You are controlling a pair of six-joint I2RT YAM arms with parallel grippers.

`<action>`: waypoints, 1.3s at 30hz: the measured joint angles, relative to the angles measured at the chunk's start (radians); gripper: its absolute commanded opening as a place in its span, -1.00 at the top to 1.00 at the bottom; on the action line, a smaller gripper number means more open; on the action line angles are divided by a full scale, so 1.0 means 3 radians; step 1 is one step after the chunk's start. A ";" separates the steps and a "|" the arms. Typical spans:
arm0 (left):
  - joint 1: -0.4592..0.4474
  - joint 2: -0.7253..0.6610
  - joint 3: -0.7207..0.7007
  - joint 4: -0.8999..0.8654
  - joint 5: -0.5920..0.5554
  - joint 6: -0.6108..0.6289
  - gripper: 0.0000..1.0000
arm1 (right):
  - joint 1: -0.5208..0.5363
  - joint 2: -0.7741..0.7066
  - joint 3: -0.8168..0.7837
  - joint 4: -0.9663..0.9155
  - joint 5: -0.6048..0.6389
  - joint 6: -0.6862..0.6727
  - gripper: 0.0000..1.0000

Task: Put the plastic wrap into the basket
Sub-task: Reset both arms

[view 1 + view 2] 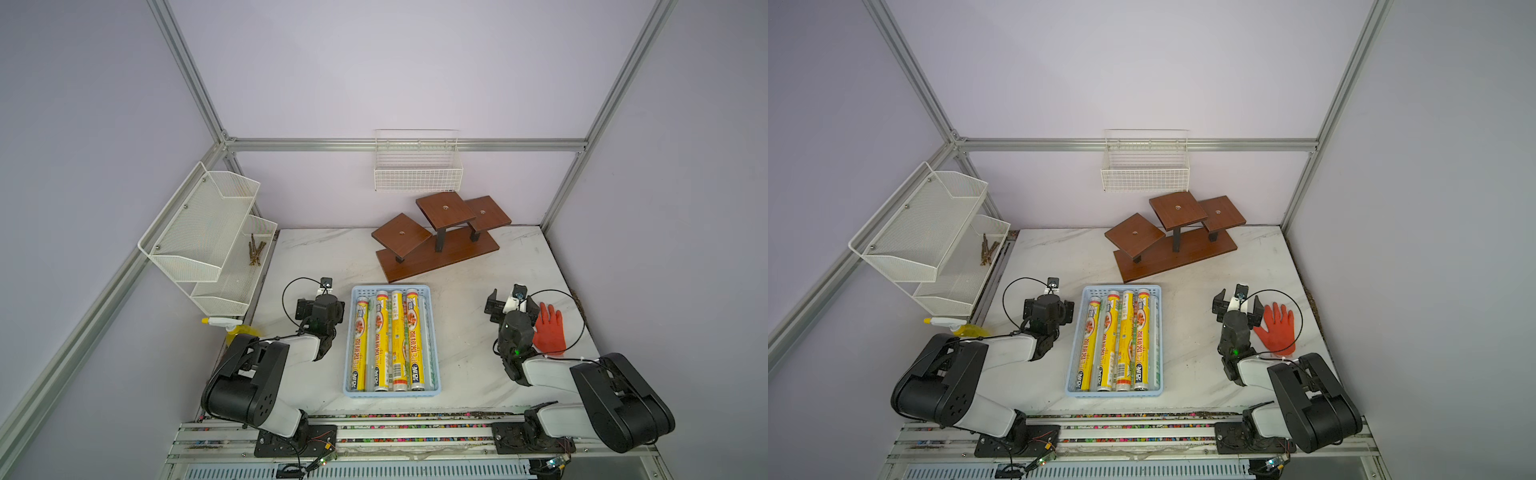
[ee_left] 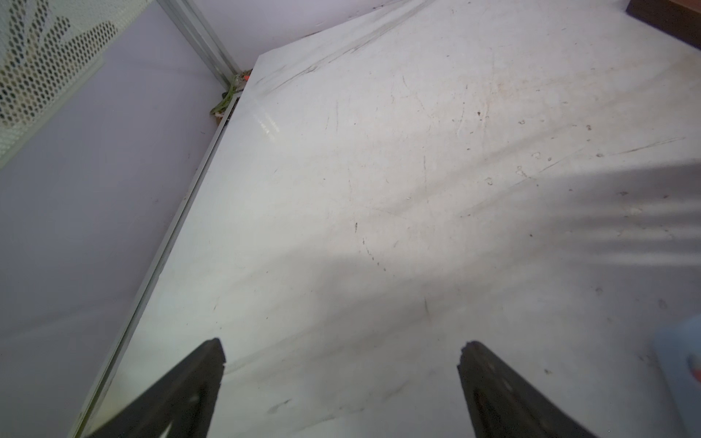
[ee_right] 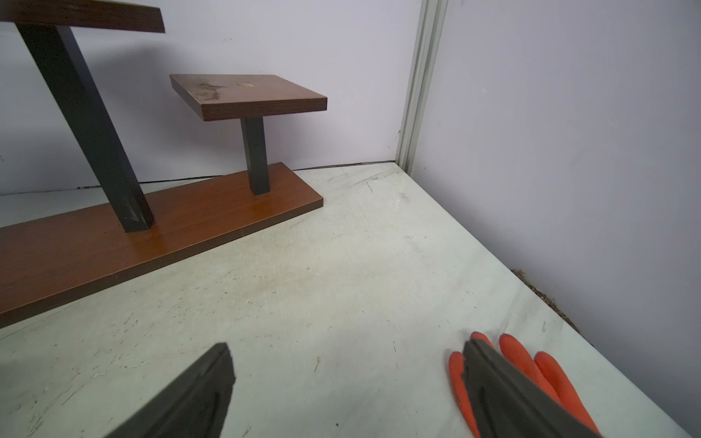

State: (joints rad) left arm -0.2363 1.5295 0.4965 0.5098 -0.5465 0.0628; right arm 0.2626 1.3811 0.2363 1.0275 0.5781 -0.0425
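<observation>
Wrap in basket, both tools empty.
Desk (image 1: 465,353) carries the basket (image 1: 390,393) at centre, wrap (image 1: 380,340) rolls side by side inside. Left tool (image 2: 341,352) and right tool (image 3: 347,352) both spread apart, glove (image 1: 549,328) just beside the right.

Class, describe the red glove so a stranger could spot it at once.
Start at the white marble tabletop and find the right gripper. Flat beside it lies the red rubber glove, its fingers spread; it is the only red thing there.
</observation>
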 measured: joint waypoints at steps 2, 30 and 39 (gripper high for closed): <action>0.0088 0.0042 0.0001 0.0209 0.0080 0.0047 -0.99 | -0.0019 0.0076 0.0000 0.0141 -0.0144 -0.0042 -0.97; 0.0765 0.0155 -0.0418 0.1219 0.1013 -0.0224 -1.00 | -0.0440 0.0731 0.0173 0.0716 -0.0613 0.0154 -1.00; 0.0765 0.0155 -0.0429 0.1302 0.0866 -0.0318 -1.00 | -0.0460 0.0727 0.0178 0.0580 -0.0627 0.0220 -1.00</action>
State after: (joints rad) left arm -0.0067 1.5761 0.3679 0.9005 -0.2867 -0.0326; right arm 0.1246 1.5993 0.2897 1.2015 0.3901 0.0235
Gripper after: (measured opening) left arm 0.997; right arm 0.997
